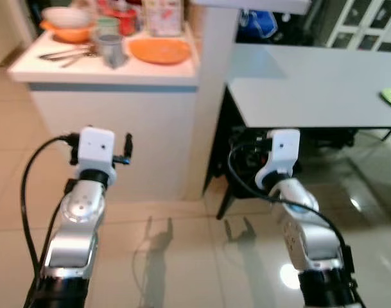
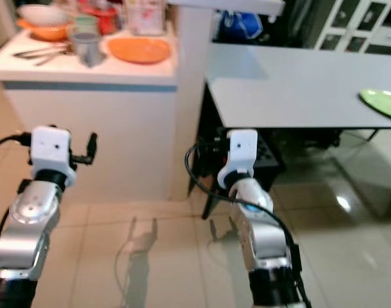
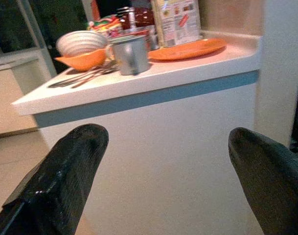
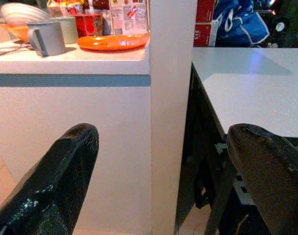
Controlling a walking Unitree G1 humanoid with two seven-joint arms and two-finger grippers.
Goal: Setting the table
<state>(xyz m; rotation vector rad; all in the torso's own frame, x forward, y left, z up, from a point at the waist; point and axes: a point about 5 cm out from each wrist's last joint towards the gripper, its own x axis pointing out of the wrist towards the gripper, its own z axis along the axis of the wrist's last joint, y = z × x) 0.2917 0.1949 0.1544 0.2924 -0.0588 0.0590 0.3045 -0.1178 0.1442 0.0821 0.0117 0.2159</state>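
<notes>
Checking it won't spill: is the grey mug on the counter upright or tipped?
Upright: the grey mug stands on its base on the counter, rim up.

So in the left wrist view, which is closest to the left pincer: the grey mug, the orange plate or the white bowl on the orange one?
From the left pincer:
1. Grey mug, near the counter's front edge.
2. Orange plate, behind the mug, toward the pillar.
3. White bowl, far back, stacked in the orange bowl.

Both arms are silver metal with white box-shaped wrists and black cables looping beside them. The fingers (image 3: 65, 176) are black and glossy.
</notes>
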